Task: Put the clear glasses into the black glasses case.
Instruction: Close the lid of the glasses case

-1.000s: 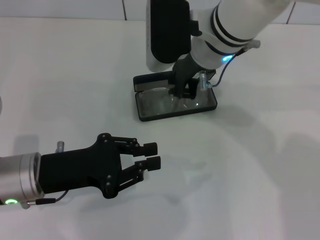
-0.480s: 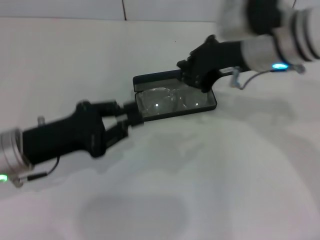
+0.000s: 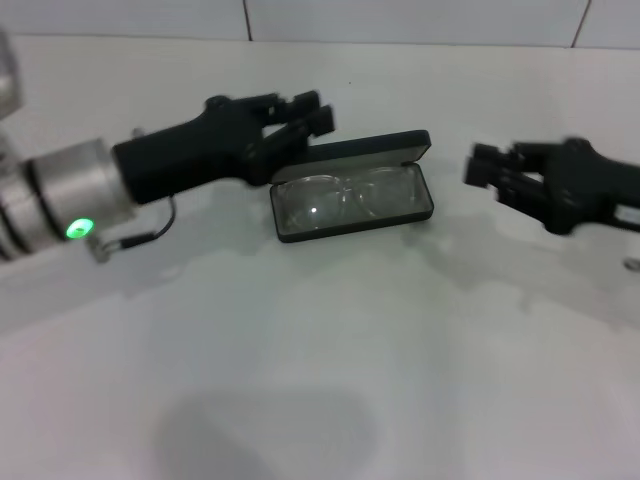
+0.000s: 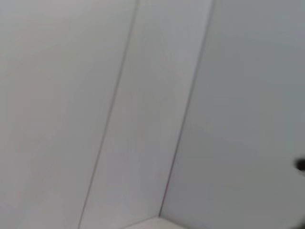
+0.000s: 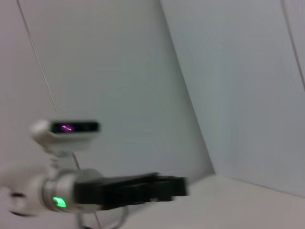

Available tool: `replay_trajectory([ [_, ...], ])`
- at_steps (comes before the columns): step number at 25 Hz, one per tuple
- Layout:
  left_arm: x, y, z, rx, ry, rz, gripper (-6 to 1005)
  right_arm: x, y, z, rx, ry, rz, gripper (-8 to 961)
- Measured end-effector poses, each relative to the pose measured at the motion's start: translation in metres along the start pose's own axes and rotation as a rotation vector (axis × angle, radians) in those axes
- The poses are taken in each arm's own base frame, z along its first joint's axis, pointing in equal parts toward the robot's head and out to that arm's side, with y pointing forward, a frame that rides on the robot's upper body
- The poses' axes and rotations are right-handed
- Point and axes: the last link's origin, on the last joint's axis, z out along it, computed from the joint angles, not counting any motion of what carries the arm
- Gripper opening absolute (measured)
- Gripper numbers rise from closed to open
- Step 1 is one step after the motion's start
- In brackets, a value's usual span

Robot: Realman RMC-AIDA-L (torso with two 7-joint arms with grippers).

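The black glasses case (image 3: 427, 208) lies open on the white table, its lid (image 3: 375, 151) standing up at the far side. The clear glasses (image 3: 345, 198) lie inside the case on the grey lining. My left gripper (image 3: 315, 112) hovers just behind the lid's left end, its fingers close together with nothing between them. The right wrist view also shows this left gripper (image 5: 178, 187), farther off. To the right of the case, and apart from it, my right gripper (image 3: 478, 166) is nearly closed and empty.
The white table (image 3: 320, 350) spreads out around the case, with a tiled wall (image 3: 400, 20) at its far edge. The left wrist view shows only wall panels (image 4: 143, 114).
My right gripper has pulled away from the case to the right, leaving the glasses inside. The left gripper has swung from the near table up behind the case lid.
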Motion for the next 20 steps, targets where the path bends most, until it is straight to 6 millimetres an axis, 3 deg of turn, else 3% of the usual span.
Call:
replay_trajectory([
  [5, 0.0, -0.012, 0.042, 0.02, -0.156, -0.018, 273, 0.038, 0.013, -0.025, 0.006, -0.067, 0.031, 245],
  [10, -0.004, -0.025, 0.072, 0.12, -0.294, -0.104, 273, 0.056, 0.021, -0.027, 0.002, -0.062, 0.09, 252],
  [15, -0.002, -0.035, 0.082, 0.202, -0.332, -0.115, 273, 0.06, 0.026, -0.026, -0.025, -0.072, 0.118, 258],
  [20, -0.012, -0.038, 0.077, 0.237, -0.353, -0.158, 274, 0.062, 0.027, -0.023, -0.033, -0.067, 0.125, 264],
])
